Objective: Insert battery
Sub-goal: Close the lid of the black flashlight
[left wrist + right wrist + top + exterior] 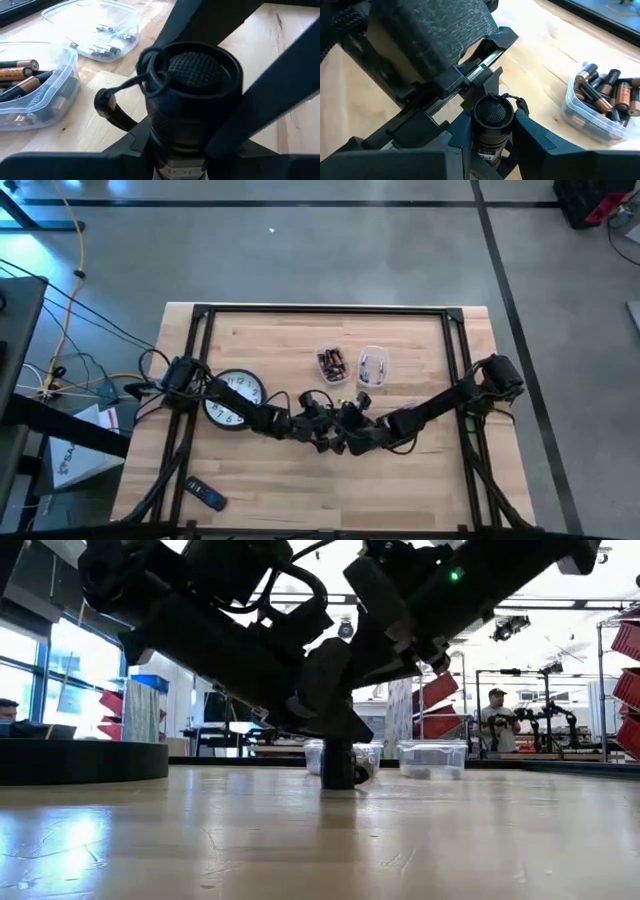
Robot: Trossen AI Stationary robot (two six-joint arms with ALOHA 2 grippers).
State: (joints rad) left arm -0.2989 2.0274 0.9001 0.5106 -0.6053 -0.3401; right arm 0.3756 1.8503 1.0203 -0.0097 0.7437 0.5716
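Standing right by the table, what I see is both arms meeting near the middle of it, a bit toward the front edge, around a small black flashlight [492,125]. It's upright, its lower end on the wood, textured tail cap [200,70] pointing up, with a little lanyard loop off the side.

The left gripper [200,145] is clamped on the flashlight body. The right gripper [492,145] has a finger on each side of it too, and looks closed on it, though I can't swear both pads are touching.

So the long axis is vertical and the cap is still on. My guess is the next step is one arm holding while the other twists the cap off. Neither is really nearer; they're both right on it.

The batteries are toward the far edge from the grippers: a clear tub of AA batteries [602,90] near the table's centre, and a second clear tub [102,30] just beside it with smaller cells. A wall clock [233,395] lies under the left arm, and a remote [205,495] sits by the front left corner.
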